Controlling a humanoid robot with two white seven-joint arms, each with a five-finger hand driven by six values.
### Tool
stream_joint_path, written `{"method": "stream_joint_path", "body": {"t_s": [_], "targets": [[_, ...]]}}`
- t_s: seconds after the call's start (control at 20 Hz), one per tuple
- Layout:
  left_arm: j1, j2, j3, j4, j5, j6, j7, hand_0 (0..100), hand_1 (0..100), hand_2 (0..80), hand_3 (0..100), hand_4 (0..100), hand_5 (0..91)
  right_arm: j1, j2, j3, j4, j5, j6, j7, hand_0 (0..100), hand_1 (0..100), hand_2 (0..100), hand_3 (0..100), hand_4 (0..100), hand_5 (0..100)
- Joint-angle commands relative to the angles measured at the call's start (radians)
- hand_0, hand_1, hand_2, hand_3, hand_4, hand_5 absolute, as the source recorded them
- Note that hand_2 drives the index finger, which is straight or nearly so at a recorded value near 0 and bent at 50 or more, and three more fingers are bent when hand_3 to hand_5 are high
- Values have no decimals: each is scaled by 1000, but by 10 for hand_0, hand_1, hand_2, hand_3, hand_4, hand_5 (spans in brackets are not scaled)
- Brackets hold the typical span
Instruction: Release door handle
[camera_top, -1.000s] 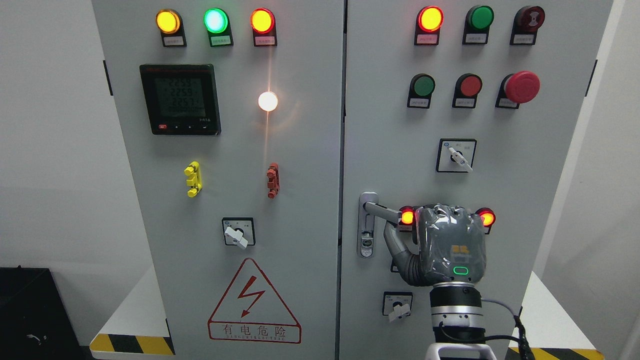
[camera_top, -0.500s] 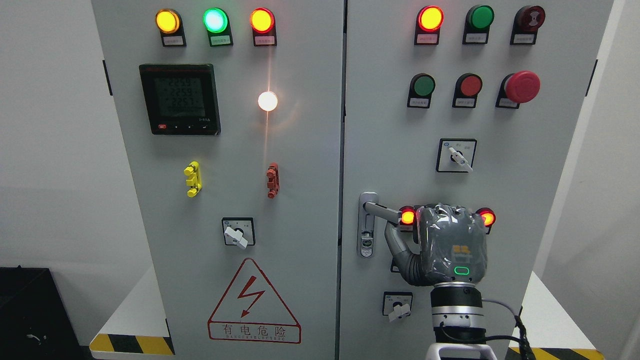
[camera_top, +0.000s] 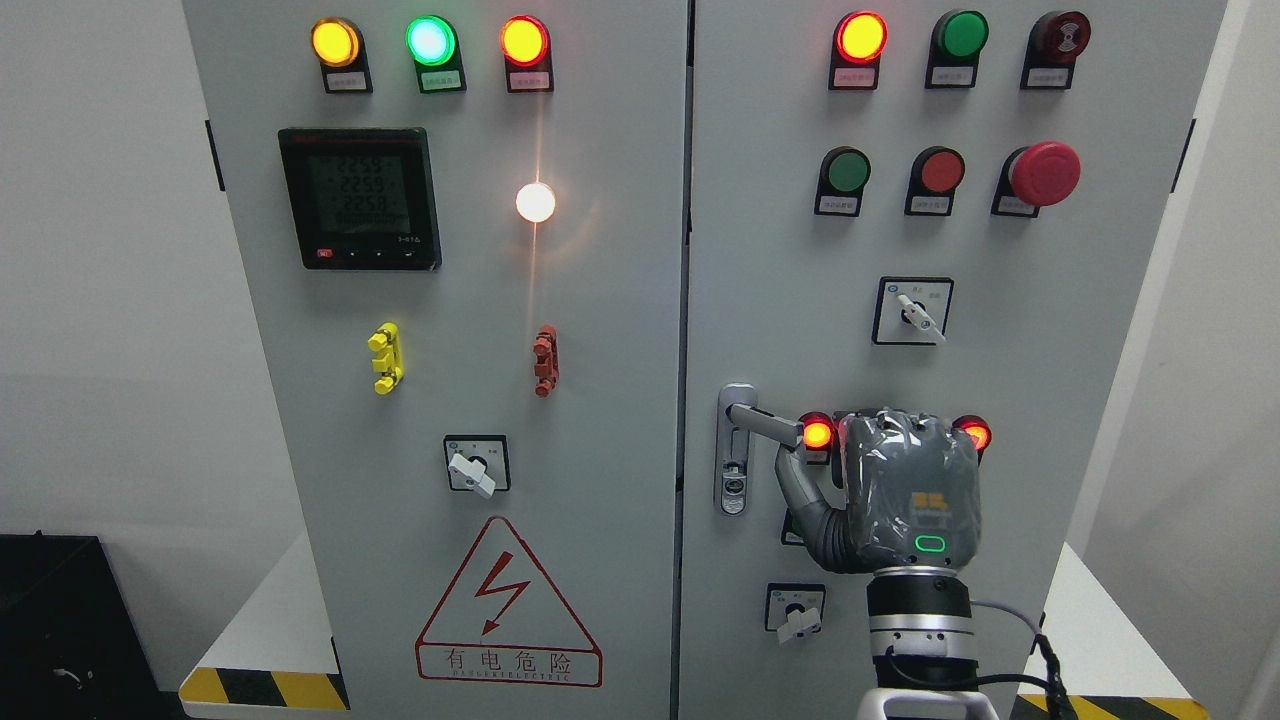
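Right robot hand stood at the lever door handle on the right cabinet door, thumb just under the lever's free end. Whether its fingers clasped the lever, you could not tell; the palm hid them. The hand had not begun to open; next, you would draw the hand clear.

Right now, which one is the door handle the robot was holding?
Look at the grey cabinet's right-hand door. Low on its left edge sits a silver metal lever handle, sticking rightward toward the robot's grey right hand. Unlike the round lamps and buttons nearby, it's a plain metal bar.
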Motion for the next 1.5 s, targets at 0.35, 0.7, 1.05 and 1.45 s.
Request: {"method": "stream_joint_path", "body": {"t_s": [0.35,0.7,1.05,1.45], "targets": [[17,0,0,0,0,-1,0,120,556,0,0,0,0,26,-3,21,-17,-2,0,5,563,225,911,1000,1000,931],[17,0,0,0,0,-1,0,120,556,0,0,0,0,50,-3,22,-37,-2,-5,-5,556,226,911,1000,1000,931],[17,0,0,0,-1,-1,0,120,556,0,0,0,0,151,-3,19,-137,-3,-43,-16,551,224,874,1000,993,914],[17,0,0,0,0,-1,0,120,556,0,0,0,0,286,-1,-27,-263,-9,-164,-28,547,210,652,974,871,756]]}}
